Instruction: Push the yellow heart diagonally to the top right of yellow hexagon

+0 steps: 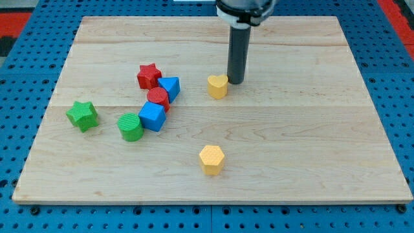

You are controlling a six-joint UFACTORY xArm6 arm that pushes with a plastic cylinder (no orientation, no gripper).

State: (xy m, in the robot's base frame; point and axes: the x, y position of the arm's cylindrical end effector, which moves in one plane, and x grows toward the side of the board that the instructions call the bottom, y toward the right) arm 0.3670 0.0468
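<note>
Pale wood table (291, 149) on blue pegboard (26, 58), red strip at the view's top corners. Plank seams running left to right across the top.

No hand on this arm, so nothing to open, close or grip: just a dark rod descending from the view's top centre. My tip (236, 82) down on the wood, just to the view's right of the yellow heart (218, 85), touching or nearly so; contact not certain from this angle.

Yellow heart near the table's middle, slightly toward the view's top. Yellow hexagon (212, 159) well apart from it, toward the view's bottom, almost straight below the heart and a shade to the left.

Cluster at the view's left of the heart: red star (149, 76) at the top, blue block (170, 87) just beside it on the right, shape unclear. Red cylinder (158, 99) tucked under both, touching a blue cube (152, 116) below. Green cylinder (130, 127) pressed against the cube's left side. Green star (82, 115) farther left, standing apart from the rest.
</note>
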